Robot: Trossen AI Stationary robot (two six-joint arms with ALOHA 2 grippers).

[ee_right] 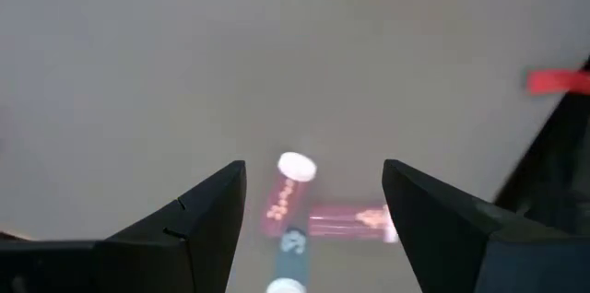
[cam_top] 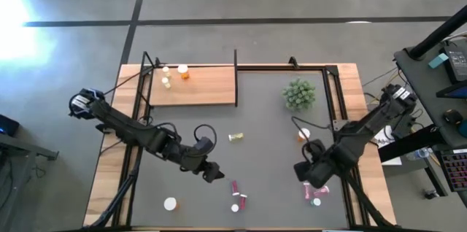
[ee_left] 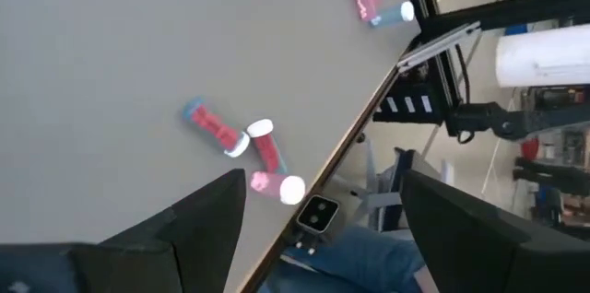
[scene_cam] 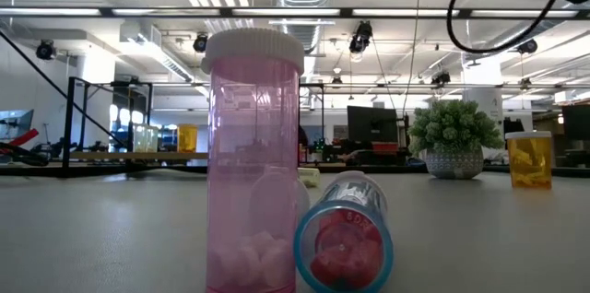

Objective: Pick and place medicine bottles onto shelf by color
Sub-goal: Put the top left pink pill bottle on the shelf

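The shelf [cam_top: 204,87] lies at the far left with three small bottles [cam_top: 175,74] standing on it. Loose on the grey mat are a yellowish bottle [cam_top: 235,137], an orange bottle [cam_top: 303,135], a white-capped bottle [cam_top: 170,203], pink and blue bottles [cam_top: 237,194] near the front middle, and more pink bottles [cam_top: 315,191] at the front right. My left gripper [cam_top: 213,172] hangs open above the mat, just far-left of the middle bottles [ee_left: 244,146]. My right gripper [ee_right: 313,210] is open, pointing down over the right pink bottles [ee_right: 293,192], clear of them.
A small green plant [cam_top: 299,93] in a pot stands at the far right of the mat. Black frame rails run along the table's left and right edges. In the low view one pink bottle [scene_cam: 253,159] stands upright and a blue one with red pills lies beside it.
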